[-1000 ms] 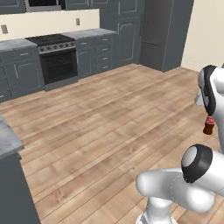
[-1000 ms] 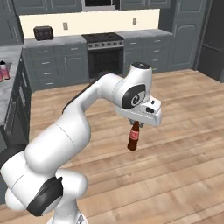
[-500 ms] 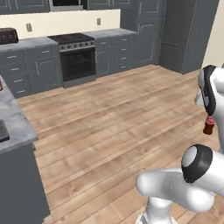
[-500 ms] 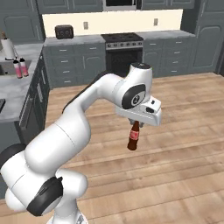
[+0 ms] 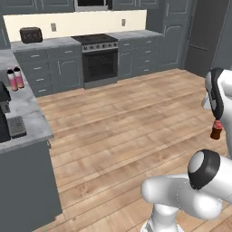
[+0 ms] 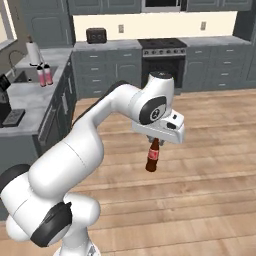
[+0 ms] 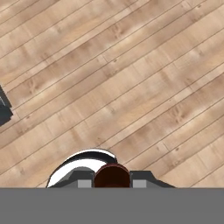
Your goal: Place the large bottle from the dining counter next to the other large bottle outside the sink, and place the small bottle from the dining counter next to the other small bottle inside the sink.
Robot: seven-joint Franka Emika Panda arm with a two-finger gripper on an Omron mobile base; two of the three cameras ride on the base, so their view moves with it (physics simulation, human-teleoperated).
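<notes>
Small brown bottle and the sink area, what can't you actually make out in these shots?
- Small brown bottle, left base view: the arm covers its neck and the hand.
- Same bottle, hand view: just its round dark top shows; body and label lie below it.
- Sink, right base view: basin interior too small and shallowly angled.
- Two pink bottles beside it: labels and sizes too small to tell.
</notes>
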